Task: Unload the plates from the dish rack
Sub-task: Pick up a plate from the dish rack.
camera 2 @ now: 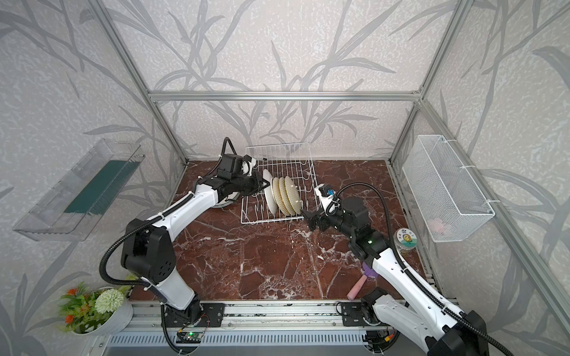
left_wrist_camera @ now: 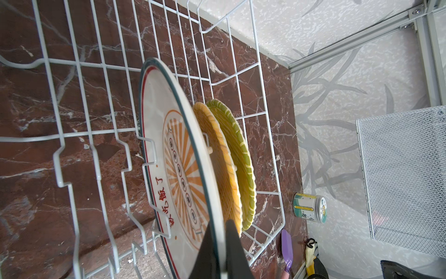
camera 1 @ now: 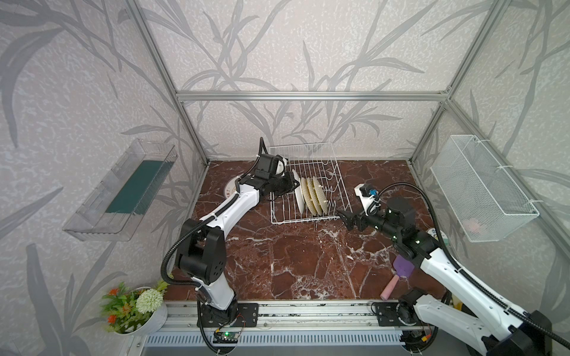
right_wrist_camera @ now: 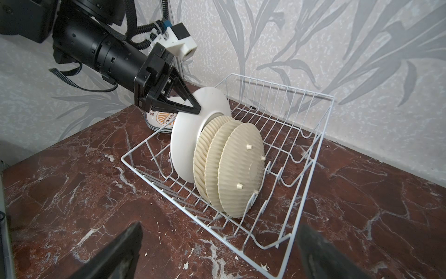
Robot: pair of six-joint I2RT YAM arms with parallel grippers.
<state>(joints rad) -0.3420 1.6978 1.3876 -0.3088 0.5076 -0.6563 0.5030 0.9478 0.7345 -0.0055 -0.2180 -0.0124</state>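
R gripper (right_wrist_camera: 217, 253) is hovering by the rectangular white wire dish rack (right_wrist_camera: 281, 85), fingers spread wide, empty. L gripper (right_wrist_camera: 196, 111) is pinching the rim of a round white ceramic sunburst plate (right_wrist_camera: 183, 145), which is standing in the rack beside 3 yellow woven round plates (right_wrist_camera: 239, 174).

Glossy ceramic plate (left_wrist_camera: 161, 103); wire rack (right_wrist_camera: 277, 101); marble tabletop (right_wrist_camera: 72, 181).

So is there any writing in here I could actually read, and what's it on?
"了", after what looks like "飯": red characters on the face of the white plate standing in the dish rack; the characters before them are unclear.
Circled characters across that plate's orange sunburst: too small to read.
Jar label and lid: Chinese print, blurred.
Stacked plates beside the rack: lettering mostly hidden.
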